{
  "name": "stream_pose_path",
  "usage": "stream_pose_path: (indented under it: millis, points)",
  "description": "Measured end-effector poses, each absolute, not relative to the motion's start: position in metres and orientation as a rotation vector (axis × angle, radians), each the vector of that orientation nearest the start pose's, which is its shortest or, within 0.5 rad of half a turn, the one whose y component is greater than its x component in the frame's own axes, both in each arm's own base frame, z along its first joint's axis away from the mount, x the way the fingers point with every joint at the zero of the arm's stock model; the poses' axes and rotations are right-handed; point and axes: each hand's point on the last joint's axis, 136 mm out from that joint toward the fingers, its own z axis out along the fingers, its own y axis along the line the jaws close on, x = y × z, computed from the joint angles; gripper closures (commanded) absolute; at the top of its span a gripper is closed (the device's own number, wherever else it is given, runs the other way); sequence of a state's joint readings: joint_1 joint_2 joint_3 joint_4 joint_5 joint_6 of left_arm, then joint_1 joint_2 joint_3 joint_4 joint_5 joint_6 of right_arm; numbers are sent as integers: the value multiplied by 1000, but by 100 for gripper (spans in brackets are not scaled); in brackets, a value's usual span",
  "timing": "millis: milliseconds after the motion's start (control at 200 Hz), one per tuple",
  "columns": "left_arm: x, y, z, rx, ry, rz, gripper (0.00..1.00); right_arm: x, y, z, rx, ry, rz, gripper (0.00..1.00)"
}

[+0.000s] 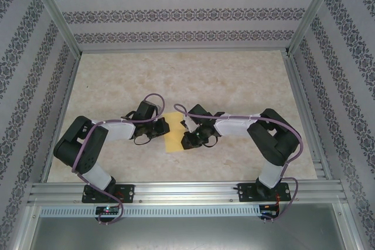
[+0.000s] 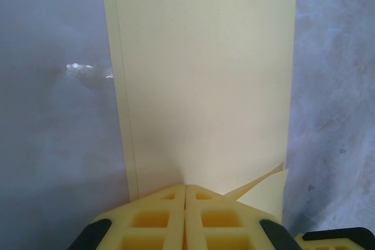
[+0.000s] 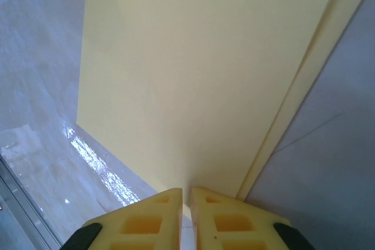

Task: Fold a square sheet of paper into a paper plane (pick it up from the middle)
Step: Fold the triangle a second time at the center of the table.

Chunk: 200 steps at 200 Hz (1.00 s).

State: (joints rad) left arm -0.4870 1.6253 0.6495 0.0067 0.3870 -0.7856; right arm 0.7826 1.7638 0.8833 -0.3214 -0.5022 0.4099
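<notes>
The square sheet of paper [image 1: 173,139] is pale yellow and lies folded double on the tabletop between my two grippers. In the left wrist view the paper [image 2: 205,74] stretches away from my left gripper [image 2: 186,187], whose jaws are pressed together on its near edge; a loose corner [image 2: 265,189] curls up to the right. From above, the left gripper [image 1: 166,128] sits at the sheet's left side and the right gripper [image 1: 184,139] at its right side. My right gripper [image 3: 187,192] has a narrow gap between its jaws, with the edge of the paper [image 3: 193,74] just at the tips.
The beige mottled tabletop [image 1: 234,80] spreads behind the arms. Patterned walls and metal frame rails [image 1: 187,191] enclose it on all sides. The lower paper layer sticks out as a thin strip [image 3: 304,92] beside the upper one.
</notes>
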Motion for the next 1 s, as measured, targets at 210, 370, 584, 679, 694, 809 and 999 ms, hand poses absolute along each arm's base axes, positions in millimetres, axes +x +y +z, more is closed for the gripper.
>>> stream_pose_path:
  millis: [210, 370, 584, 679, 694, 809, 999]
  points:
    - [282, -223, 16, -234, 2730, -930, 92, 193, 304, 13, -664, 2892, 947, 85]
    - [282, -223, 16, -231, 2736, -926, 92, 194, 302, 12, -658, 2892, 944, 90]
    - [283, -224, 16, -230, 2740, -928, 92, 194, 300, 12, -641, 2894, 947, 96]
    - [283, -225, 17, -226, 2743, -928, 92, 194, 300, 12, -637, 2892, 949, 97]
    - [283, -225, 17, -226, 2744, -928, 92, 194, 300, 12, -636, 2893, 949, 97]
    - [281, -226, 19, -220, 2750, -925, 91, 194, 300, 11, -611, 2903, 953, 97]
    - [277, -240, 46, -152, 2696, -966, 90, 195, 301, 11, -565, 2921, 968, 97]
